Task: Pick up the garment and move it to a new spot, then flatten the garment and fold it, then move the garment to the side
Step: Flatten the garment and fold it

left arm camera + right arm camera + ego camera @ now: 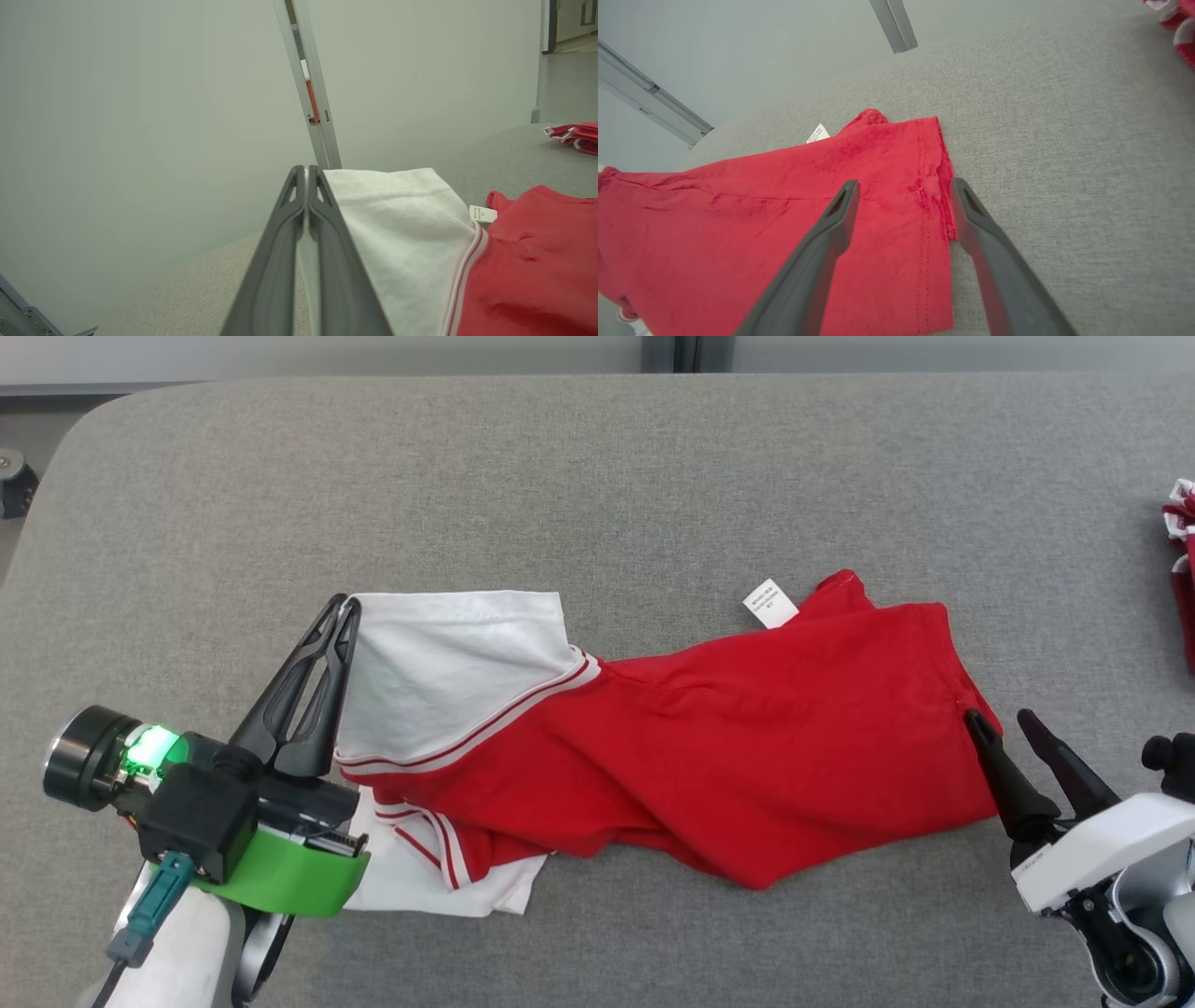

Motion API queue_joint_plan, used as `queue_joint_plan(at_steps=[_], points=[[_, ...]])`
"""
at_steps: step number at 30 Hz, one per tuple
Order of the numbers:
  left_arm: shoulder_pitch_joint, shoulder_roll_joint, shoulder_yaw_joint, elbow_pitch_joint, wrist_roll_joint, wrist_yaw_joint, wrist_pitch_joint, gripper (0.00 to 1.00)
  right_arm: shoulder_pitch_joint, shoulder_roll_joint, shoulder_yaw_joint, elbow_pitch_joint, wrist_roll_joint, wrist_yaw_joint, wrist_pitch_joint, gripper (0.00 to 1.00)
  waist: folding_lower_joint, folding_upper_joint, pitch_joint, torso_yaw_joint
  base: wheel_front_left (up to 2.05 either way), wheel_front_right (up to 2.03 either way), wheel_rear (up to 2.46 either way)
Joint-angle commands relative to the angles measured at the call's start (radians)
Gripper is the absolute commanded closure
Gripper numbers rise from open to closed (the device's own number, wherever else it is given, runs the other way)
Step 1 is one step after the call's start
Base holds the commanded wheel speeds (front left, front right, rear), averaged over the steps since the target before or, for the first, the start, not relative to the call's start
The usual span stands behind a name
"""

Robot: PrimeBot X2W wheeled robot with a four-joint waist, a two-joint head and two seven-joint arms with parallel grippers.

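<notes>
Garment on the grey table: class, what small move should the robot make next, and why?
Probably close the right pincer on the red hem and keep hold of the white edge with the left: the garment lies twisted on the table, and the right pincer stands open at the red hem, so a fresh grip seems needed for flattening.

Garment, body: red knit cloth, matt, softly creased; stitched hem between the fingers of the right gripper.
Sleeve panel, beside the left gripper: white cloth, matt, smooth.
Care tag: white, thin, printed; paper or woven, cannot tell.
Table cover: grey felt-like fabric, matt, finely rough.
Gripper fingers: dark plastic, matt, smooth.
Left wrist shell: green plastic, slight sheen.
Right wrist shell: white plastic, glossy.
</notes>
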Motion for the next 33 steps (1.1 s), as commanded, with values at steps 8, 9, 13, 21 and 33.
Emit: queue_joint_plan(at_steps=[8,9,13,21,33], points=[[-0.033,-0.008,0.002,-0.003,0.017,-0.009,-0.003,1.0,-0.104,-0.052,0.027,0.056,0.162,0.0,0.177,0.0,0.0,-0.0001,0.048,0.032,0.0,0.0,0.0],[-0.036,-0.01,0.002,-0.002,0.018,-0.01,-0.003,1.0,-0.11,-0.059,0.03,0.067,0.168,0.0,0.184,0.0,0.0,-0.0001,0.05,0.036,0.0,0.0,0.0],[-0.046,-0.017,0.001,0.003,0.021,-0.015,-0.003,1.0,-0.128,-0.066,0.046,0.101,0.19,0.0,0.19,0.0,0.0,-0.0001,0.055,0.048,0.0,0.0,0.0],[-0.046,-0.022,0.006,0.009,0.024,-0.02,-0.003,1.0,-0.144,-0.08,0.088,0.108,0.214,0.0,0.145,0.95,0.0,-0.0001,0.053,0.055,0.0,0.0,0.0],[-0.048,-0.024,0.027,-0.004,0.022,-0.025,-0.003,1.0,-0.103,-0.133,0.097,0.067,0.264,0.0,0.0,1.0,0.0,-0.0001,0.018,0.044,0.0,0.0,0.0]])
